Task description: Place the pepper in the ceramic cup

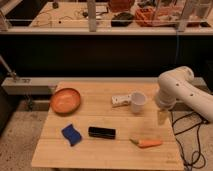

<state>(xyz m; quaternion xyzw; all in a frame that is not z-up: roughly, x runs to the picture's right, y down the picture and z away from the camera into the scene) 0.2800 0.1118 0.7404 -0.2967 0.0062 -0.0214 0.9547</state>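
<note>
Hand right of ceramic cup | pepper nearer camera, apart

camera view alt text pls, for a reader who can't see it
An orange pepper lies near the front right of a wooden table, apart from the white ceramic cup farther back. The end effector hangs at the table's right edge, right of the cup. Also there: orange bowl, blue sponge, black bar, white block.
</note>
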